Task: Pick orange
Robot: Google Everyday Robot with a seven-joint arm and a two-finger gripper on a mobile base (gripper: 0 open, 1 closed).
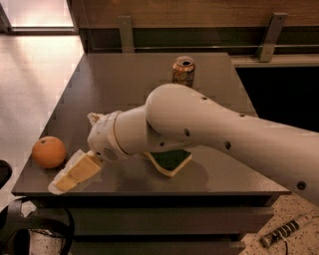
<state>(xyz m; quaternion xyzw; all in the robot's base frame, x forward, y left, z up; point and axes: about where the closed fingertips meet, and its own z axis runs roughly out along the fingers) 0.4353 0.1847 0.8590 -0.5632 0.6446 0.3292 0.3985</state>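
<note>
Jaws nr orange (pixel 48 152), stem spot up

Only 1 view, set high behind the smooth white robot arm (pixel 209 129), looking down and forward across the dark grey rectangular table (pixel 124 84) toward the brown wooden back wall (pixel 199 11). Close in. Tan gripper (pixel 71 175) low at left, over the table's front-left corner.

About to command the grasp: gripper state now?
Gripper: low beside the orange, to its right, not around it; fully open.
</note>
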